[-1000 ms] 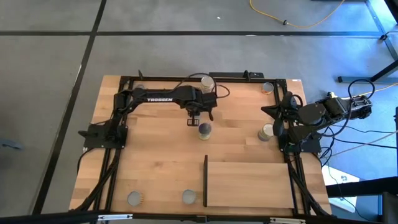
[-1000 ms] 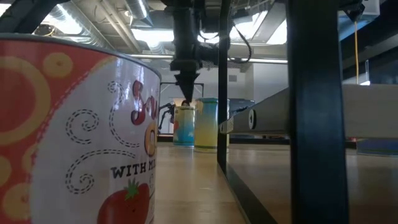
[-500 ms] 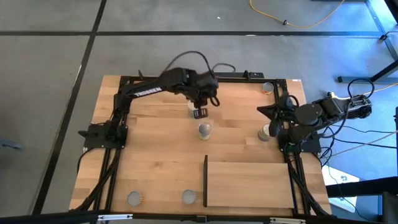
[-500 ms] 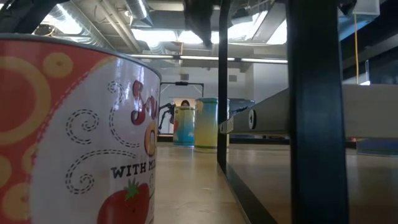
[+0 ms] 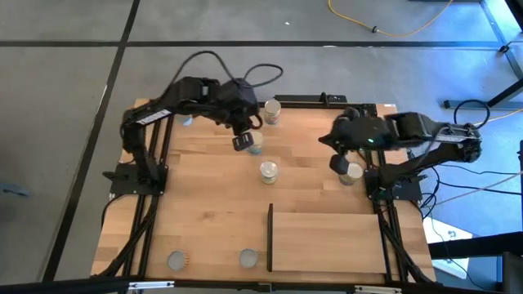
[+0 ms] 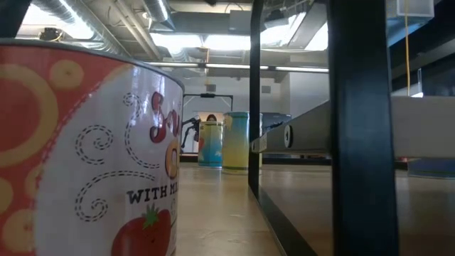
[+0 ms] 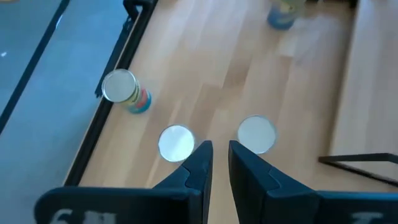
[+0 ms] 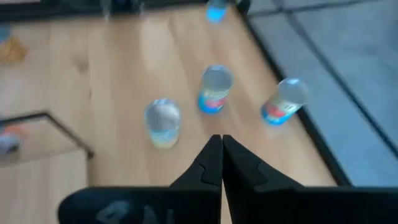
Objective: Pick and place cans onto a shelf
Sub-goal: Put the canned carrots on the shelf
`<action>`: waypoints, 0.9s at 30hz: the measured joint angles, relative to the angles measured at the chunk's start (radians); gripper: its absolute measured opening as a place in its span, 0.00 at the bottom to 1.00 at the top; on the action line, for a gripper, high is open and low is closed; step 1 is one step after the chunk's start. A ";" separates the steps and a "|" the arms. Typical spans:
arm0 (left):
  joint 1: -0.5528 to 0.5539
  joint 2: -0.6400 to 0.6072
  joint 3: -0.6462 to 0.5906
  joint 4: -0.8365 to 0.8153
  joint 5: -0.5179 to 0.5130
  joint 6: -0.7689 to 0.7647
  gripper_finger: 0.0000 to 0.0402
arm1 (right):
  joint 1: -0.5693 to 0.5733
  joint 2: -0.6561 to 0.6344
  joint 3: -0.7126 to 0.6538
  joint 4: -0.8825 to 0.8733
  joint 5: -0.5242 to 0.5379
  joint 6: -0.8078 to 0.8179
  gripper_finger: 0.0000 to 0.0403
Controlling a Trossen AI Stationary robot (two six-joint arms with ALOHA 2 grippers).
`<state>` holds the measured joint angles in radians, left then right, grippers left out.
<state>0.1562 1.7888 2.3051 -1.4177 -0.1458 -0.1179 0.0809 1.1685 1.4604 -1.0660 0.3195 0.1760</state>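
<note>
Several small cans stand upright on the tabletop. One is at the middle [image 5: 269, 171], one just beyond it [image 5: 255, 148], one by the far edge [image 5: 272, 110], one at the right [image 5: 354, 174], and two stand near the front edge [image 5: 176, 260] [image 5: 248, 258]. The light-wood shelf [image 5: 327, 241] lies flat at the near right, with its black upright edge [image 5: 270, 237] on the left. My left gripper [image 5: 243, 141] hangs high above the far middle, narrowly open and empty [image 7: 217, 149]. My right gripper [image 5: 339, 162] is shut and empty [image 8: 221, 142], raised beside the right can.
Two more cans stand at the far corners [image 5: 351, 115] [image 5: 186, 121]. A black frame [image 5: 245, 101] runs along the far edge and down both sides of the table. In the low view a red-labelled can [image 6: 85, 149] fills the left, and the shelf's black upright [image 6: 355, 128] stands on the right.
My left gripper has risen from just above the can just beyond the middle one and drawn back toward the far left, its arm folding upward. My right arm has unfolded from its rest, and its gripper has gone toward the table's left, out over the right can. The cans have stayed put.
</note>
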 joint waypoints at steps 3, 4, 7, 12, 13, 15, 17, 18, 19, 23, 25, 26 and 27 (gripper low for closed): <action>-0.009 -0.040 0.000 0.000 0.000 -0.011 0.11 | -0.050 0.093 0.076 -0.057 -0.113 -0.028 0.01; -0.013 -0.054 0.000 -0.002 0.001 -0.011 0.11 | -0.066 0.123 0.102 -0.071 -0.143 -0.030 0.01; -0.022 -0.093 0.000 -0.004 0.001 -0.035 0.11 | -0.114 0.215 0.182 -0.130 -0.218 -0.022 0.01; -0.027 -0.128 0.000 -0.029 0.002 -0.057 0.11 | -0.166 0.352 0.268 -0.196 -0.276 -0.020 0.01; -0.027 -0.132 0.000 -0.036 0.002 -0.057 0.11 | -0.172 0.376 0.280 -0.196 -0.277 -0.019 0.01; -0.027 -0.139 0.000 -0.058 0.002 -0.057 0.11 | -0.183 0.417 0.296 -0.195 -0.278 -0.039 0.02; -0.027 -0.142 0.000 -0.079 0.001 -0.057 0.11 | -0.190 0.453 0.306 -0.193 -0.279 -0.088 0.03; -0.027 -0.141 0.000 -0.091 0.001 -0.057 0.11 | -0.192 0.469 0.308 -0.192 -0.279 -0.106 0.04; -0.027 -0.141 0.000 -0.104 0.002 -0.057 0.11 | -0.194 0.482 0.310 -0.188 -0.280 -0.114 0.06; -0.027 -0.141 0.000 -0.155 0.001 -0.048 0.11 | -0.194 0.530 0.311 -0.167 -0.280 -0.218 0.14; -0.027 -0.141 0.000 -0.154 0.001 -0.037 0.11 | -0.192 0.551 0.312 -0.158 -0.280 -0.302 0.18; -0.027 -0.141 0.000 -0.154 0.001 -0.037 0.11 | -0.188 0.561 0.311 -0.158 -0.279 -0.345 0.20; -0.027 -0.141 0.000 -0.155 0.001 -0.037 0.11 | -0.186 0.571 0.311 -0.160 -0.279 -0.387 0.22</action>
<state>0.1291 1.6482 2.3051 -1.5726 -0.1444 -0.1546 -0.1049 1.7392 1.7719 -1.2256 0.0402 -0.2114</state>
